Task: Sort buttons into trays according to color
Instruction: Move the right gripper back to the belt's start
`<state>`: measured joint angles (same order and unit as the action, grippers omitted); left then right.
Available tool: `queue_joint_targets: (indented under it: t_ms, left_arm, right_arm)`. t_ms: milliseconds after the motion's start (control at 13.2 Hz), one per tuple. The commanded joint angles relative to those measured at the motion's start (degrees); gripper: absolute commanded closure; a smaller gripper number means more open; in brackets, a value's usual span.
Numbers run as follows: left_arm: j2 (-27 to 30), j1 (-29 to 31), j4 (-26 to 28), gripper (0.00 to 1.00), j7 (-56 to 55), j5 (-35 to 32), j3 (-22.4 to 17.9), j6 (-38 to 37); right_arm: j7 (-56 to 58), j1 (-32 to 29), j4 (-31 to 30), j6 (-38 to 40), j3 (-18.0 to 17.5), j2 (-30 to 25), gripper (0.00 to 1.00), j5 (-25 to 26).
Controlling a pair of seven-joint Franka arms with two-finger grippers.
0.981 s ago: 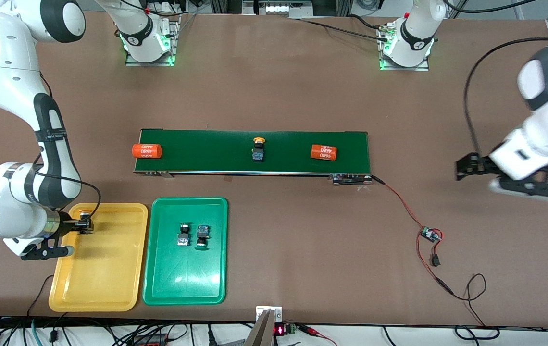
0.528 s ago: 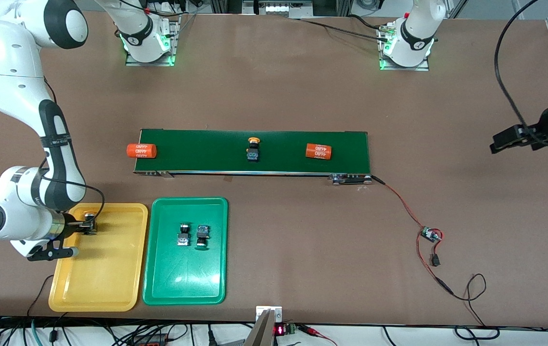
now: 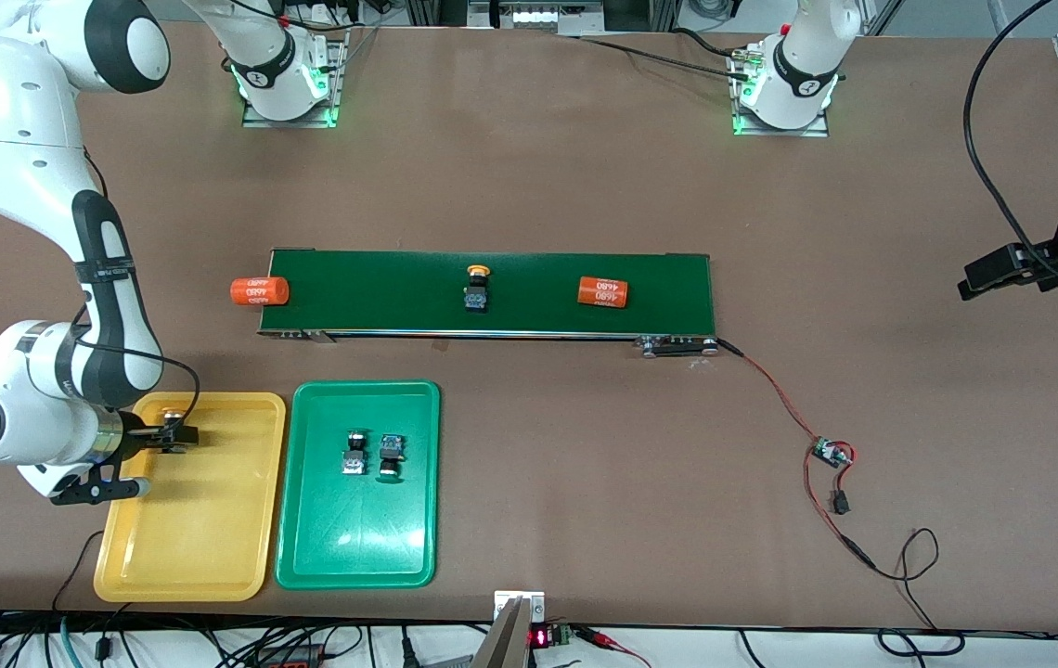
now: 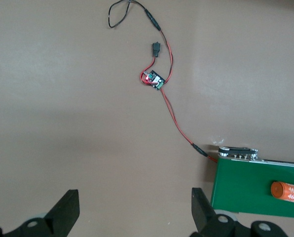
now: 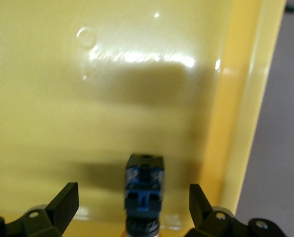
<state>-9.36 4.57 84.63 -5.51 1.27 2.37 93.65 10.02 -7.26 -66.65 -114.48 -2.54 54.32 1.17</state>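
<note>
Counting near to far: two trays, the yellow tray (image 3: 213, 557) and green tray (image 3: 357, 547); two buttons (image 3: 369, 455) in the green, caps indistinct. One black-and-blue button (image 5: 144, 190) lies in the yellow tray between the released right gripper (image 3: 178, 435) fingers, cap cut off. Farther, a yellow-capped button (image 3: 476, 287) rides the conveyor belt (image 3: 668, 288) between two orange cylinders (image 3: 603, 292). Left gripper (image 4: 135, 212) waits released over bare desk (image 3: 585, 186).
</note>
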Motion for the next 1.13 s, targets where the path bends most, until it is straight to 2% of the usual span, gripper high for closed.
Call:
queue_joint_targets:
  t_ms: [0,302,528,679,1057]
  left_arm:
    - [2.49,0.26,4.30,0.00,0.32,1.01,0.18,4.25]
    - [6.80,0.26,8.18,0.00,0.23,1.02,0.09,2.78]
    - [7.86,0.26,7.65,0.00,-0.20,1.01,-0.17,-0.38]
    - [7.25,0.18,7.39,0.00,-0.56,0.58,-0.09,0.03]
    - [7.60,0.18,7.56,0.00,0.15,0.40,0.35,0.75]
  right_arm:
    - [-1.75,-0.03,-4.35,3.56,-0.54,-5.35,0.00,-3.18]
    - [-7.73,0.76,-9.18,10.14,-0.80,-12.73,0.00,-3.45]
    - [-13.52,1.19,-20.85,10.15,-2.56,-23.61,0.00,-4.51]
    - [-17.47,2.86,-29.02,9.28,-2.91,-30.30,0.00,-4.51]
    - [-30.30,10.93,-51.61,-2.48,-3.00,-45.95,0.00,-4.60]
